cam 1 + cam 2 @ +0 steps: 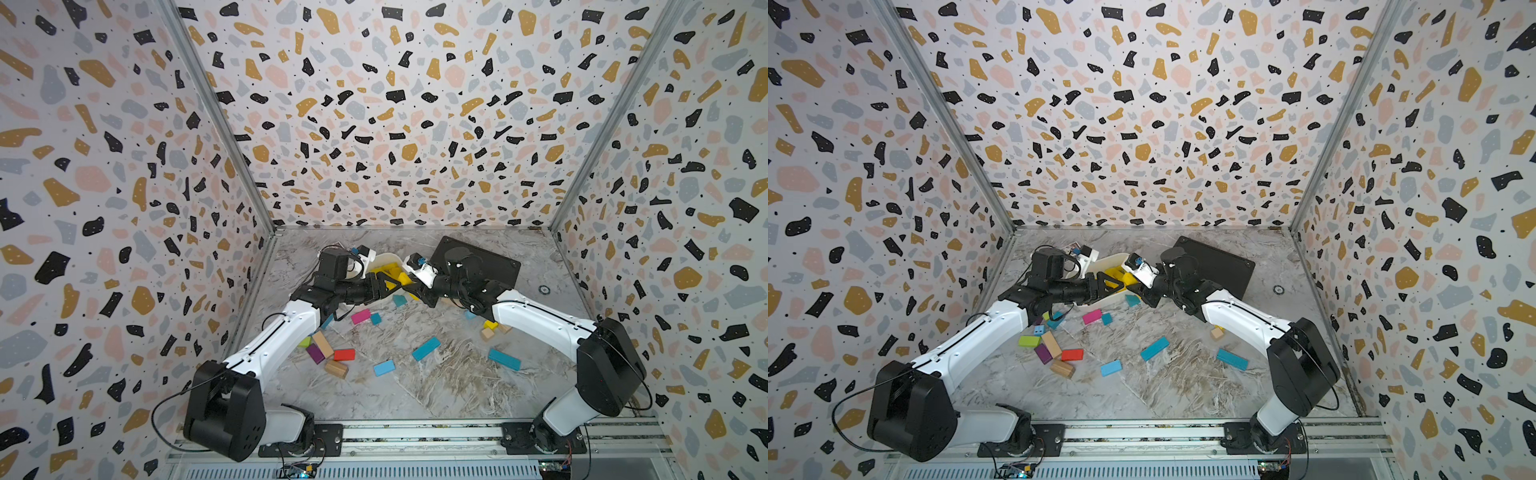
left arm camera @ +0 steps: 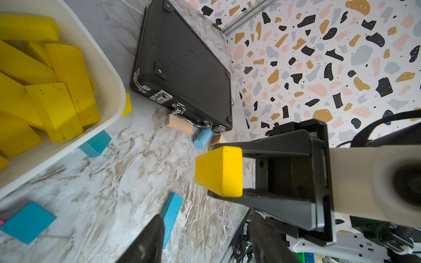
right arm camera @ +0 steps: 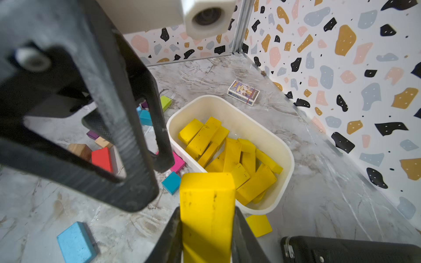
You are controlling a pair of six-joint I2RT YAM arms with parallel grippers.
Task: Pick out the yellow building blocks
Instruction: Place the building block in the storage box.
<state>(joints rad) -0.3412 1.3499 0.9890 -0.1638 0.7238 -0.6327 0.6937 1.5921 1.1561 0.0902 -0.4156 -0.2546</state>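
My right gripper (image 3: pixel 207 214) is shut on a yellow building block (image 3: pixel 206 205), a long bar held end-out beside the rim of a white bin (image 3: pixel 227 100). Several yellow building blocks (image 3: pixel 230 154) lie piled in that bin. Another yellow block (image 3: pixel 258 225) lies on the table just outside the bin's wall. My left gripper (image 2: pixel 206 225) stands open with nothing between its fingers, facing the held bar (image 2: pixel 218 170) at close range. In both top views the two grippers meet at the bin (image 1: pixel 388 259), with the left gripper (image 1: pixel 1121 283) over its near side.
A black case (image 1: pixel 486 262) lies behind the right arm; a tan block (image 2: pixel 178 124) and a light blue cylinder (image 2: pixel 202 137) rest at its edge. Teal (image 1: pixel 426 348), red (image 1: pixel 344 354), pink (image 1: pixel 360 316) and tan blocks lie scattered in front. A small card box (image 3: pixel 243 92) sits behind the bin.
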